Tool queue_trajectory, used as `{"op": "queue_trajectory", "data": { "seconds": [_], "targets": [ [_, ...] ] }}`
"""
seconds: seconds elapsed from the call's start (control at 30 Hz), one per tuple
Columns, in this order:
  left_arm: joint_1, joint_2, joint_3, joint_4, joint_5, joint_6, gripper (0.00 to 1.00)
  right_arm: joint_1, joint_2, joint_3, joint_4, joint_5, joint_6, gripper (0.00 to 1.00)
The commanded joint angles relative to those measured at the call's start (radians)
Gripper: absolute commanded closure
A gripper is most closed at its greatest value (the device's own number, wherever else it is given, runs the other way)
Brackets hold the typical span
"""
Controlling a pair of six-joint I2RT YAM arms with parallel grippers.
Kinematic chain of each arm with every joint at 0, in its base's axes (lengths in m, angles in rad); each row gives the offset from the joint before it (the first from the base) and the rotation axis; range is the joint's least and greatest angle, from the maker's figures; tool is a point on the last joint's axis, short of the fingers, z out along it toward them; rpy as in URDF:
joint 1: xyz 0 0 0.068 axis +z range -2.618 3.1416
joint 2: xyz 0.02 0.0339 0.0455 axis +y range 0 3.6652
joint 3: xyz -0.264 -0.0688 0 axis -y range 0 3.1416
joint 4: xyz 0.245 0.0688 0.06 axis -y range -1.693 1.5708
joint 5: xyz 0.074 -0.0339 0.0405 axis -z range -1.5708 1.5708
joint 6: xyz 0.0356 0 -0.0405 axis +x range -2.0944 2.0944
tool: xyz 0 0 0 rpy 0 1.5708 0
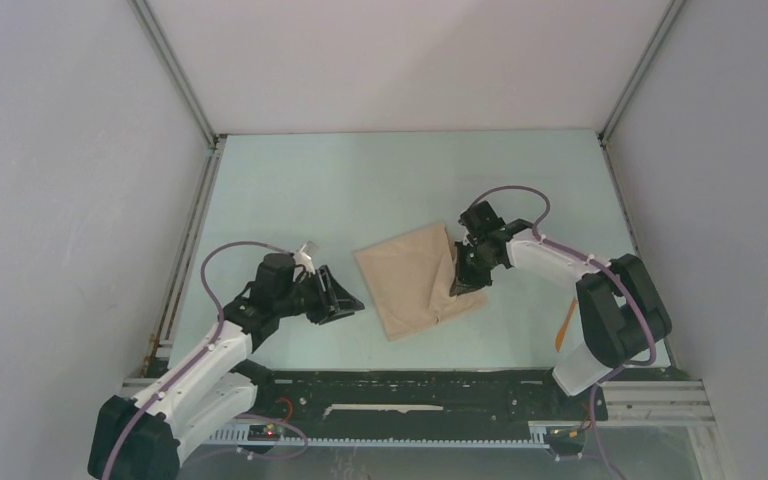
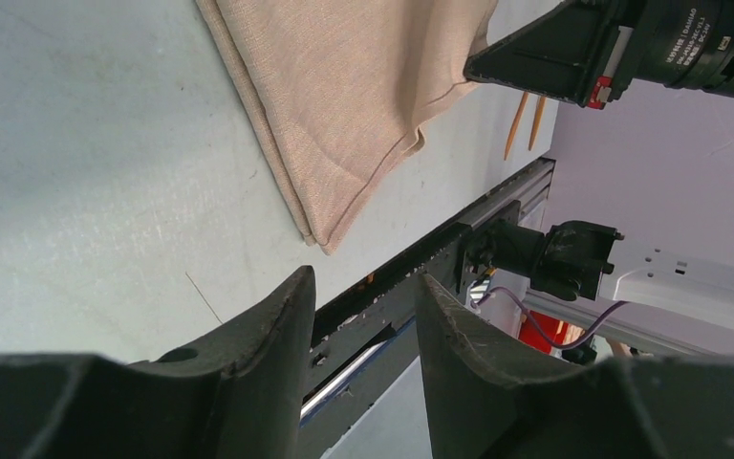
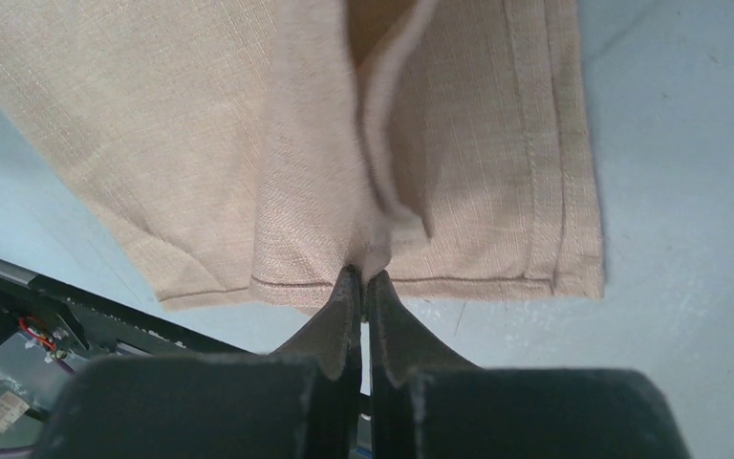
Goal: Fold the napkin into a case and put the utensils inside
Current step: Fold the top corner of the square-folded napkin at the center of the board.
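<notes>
The beige-tan napkin lies folded on the pale table, mid-view. My right gripper is shut on a fold of it at its right side; in the right wrist view the fingertips pinch a raised flap of the napkin. My left gripper is open and empty, just left of the napkin, not touching it. In the left wrist view the napkin lies beyond my open gripper. Two orange-brown utensils lie at the near right, behind the right arm, also in the left wrist view.
Grey walls enclose the table on three sides. A black and metal rail runs along the near edge. The right arm's base stands beside the utensils.
</notes>
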Motion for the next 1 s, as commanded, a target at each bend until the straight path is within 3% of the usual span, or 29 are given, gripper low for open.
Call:
{"op": "queue_trajectory", "data": {
  "seconds": [0.0,0.67,0.8,0.97],
  "targets": [
    [-0.007,-0.003,-0.005,0.044,0.017,-0.012,0.52,-0.015,-0.07,-0.022,-0.028,0.043,-0.017,1.0],
    [-0.035,0.052,0.012,0.064,0.028,-0.008,0.52,-0.086,-0.175,-0.119,-0.056,0.086,-0.04,1.0],
    [-0.059,0.099,0.033,0.088,0.033,-0.005,0.52,-0.098,-0.186,-0.122,-0.013,0.007,-0.058,0.82],
    [-0.103,0.144,0.054,0.115,0.024,-0.015,0.52,-0.126,-0.158,-0.125,0.042,-0.075,-0.049,0.76]
  ]
}}
